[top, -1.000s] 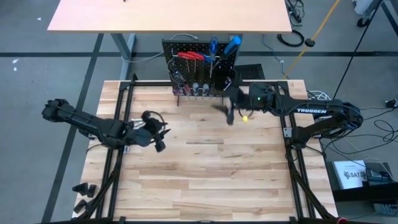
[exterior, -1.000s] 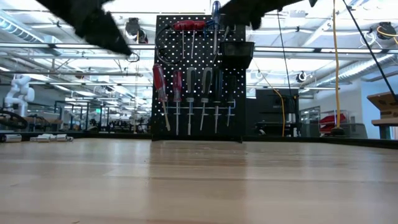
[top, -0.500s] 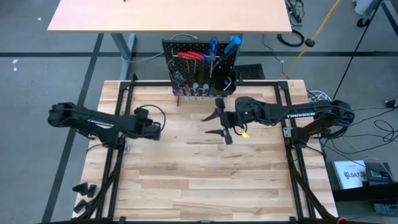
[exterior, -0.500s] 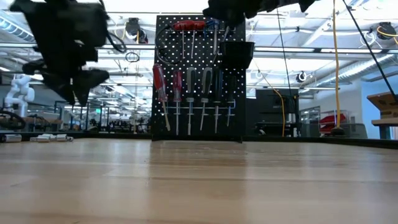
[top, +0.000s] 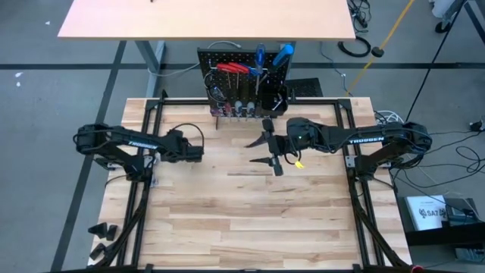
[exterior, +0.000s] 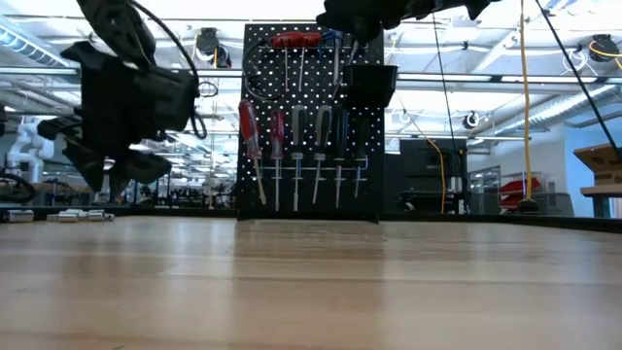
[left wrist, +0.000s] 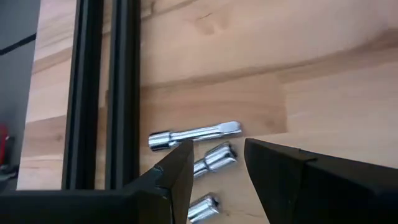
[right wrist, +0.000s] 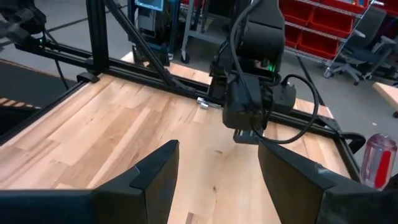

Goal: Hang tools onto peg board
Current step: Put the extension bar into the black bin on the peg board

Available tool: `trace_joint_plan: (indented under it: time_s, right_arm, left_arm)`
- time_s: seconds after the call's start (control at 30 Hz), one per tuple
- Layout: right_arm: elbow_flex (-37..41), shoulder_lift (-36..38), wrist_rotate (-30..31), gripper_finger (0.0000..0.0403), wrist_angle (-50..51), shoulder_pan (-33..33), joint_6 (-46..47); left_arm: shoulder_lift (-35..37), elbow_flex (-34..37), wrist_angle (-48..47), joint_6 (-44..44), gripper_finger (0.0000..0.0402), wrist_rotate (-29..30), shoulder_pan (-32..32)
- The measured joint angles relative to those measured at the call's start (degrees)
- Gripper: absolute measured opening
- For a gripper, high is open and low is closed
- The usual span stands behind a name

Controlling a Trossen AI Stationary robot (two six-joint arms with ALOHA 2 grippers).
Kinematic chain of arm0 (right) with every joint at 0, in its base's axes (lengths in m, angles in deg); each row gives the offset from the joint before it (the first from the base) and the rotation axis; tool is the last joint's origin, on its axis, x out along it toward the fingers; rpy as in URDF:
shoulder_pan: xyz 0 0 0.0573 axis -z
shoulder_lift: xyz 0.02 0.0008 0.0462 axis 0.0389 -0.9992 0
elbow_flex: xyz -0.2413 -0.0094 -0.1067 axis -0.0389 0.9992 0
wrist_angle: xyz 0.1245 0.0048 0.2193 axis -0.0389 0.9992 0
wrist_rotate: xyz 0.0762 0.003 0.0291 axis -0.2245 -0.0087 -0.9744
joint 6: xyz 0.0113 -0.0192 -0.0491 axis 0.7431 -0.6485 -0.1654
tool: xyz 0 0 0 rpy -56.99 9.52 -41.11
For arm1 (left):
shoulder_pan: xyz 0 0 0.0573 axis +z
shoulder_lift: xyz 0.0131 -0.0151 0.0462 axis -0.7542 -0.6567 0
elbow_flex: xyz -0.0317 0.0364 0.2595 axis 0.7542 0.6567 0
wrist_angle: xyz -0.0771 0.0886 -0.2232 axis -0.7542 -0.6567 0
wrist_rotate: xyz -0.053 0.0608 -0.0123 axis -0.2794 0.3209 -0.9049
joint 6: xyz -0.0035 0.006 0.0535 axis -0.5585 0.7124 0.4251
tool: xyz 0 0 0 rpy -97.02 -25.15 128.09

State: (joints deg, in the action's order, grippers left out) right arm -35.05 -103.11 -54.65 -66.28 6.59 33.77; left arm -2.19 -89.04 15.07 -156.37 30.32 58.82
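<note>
The peg board (top: pixel 244 76) stands upright at the table's far edge, with red-handled hex keys (exterior: pixel 294 41), screwdrivers (exterior: pixel 277 131) and a black bin (exterior: pixel 370 86) hanging on it. Three small silver metal pieces (left wrist: pixel 194 134) lie on the wood beside the black frame rail (left wrist: pixel 102 93). My left gripper (left wrist: pixel 217 146) hovers open above them, touching nothing; it also shows from above (top: pixel 198 152). My right gripper (top: pixel 264 152) stands open and empty in front of the peg board, high above the table's middle.
Black frame rails (top: pixel 151 144) run along the table's left, right and far sides. A small yellow thing (top: pixel 298 163) hangs from my right arm. A red screwdriver handle (right wrist: pixel 379 158) shows at the right wrist view's edge. Bare wood (top: pixel 242 220) fills the near half.
My left gripper has sunk toward the table and swung toward the far edge, tipping down and rolling as it went. My right gripper has drawn back from the peg board toward the table's middle, then kept still.
</note>
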Motion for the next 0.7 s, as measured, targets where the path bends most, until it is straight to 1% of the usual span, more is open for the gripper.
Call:
trace_joint_plan:
  time_s: [0.1,0.17,0.33,0.47,0.53,0.6,0.7]
  right_arm:
    - [0.00,0.02,-0.02,0.0212,1.06,0.02,0.15]
    - [0.00,0.02,-0.02,0.0212,1.72,0.02,0.15]
    - [0.00,0.02,-0.02,0.0212,1.83,0.02,0.15]
    - [0.00,0.04,-0.02,0.0212,1.56,0.02,0.15]
    - [0.00,0.04,-0.02,0.0212,1.27,0.02,0.15]
    - [0.00,0.05,-0.02,0.0212,1.07,0.02,0.14]
    - [0.00,0.07,0.00,0.0212,1.05,0.02,0.15]
  left_arm:
    - [-0.21,2.44,2.59,0.82,0.0150,-1.68,1.49]
    - [-0.04,4.58,6.32,2.10,0.0150,-3.06,2.41]
    - [0.47,9.94,16.96,7.21,0.0150,-2.99,4.19]
    - [0.43,10.25,20.14,8.19,0.0149,-2.58,4.03]
    - [0.36,9.62,21.06,10.62,0.0149,-2.77,3.53]
    - [0.30,8.76,22.59,12.55,0.0149,-3.71,3.00]
    - [0.29,7.60,27.73,16.71,0.0149,-5.87,2.60]
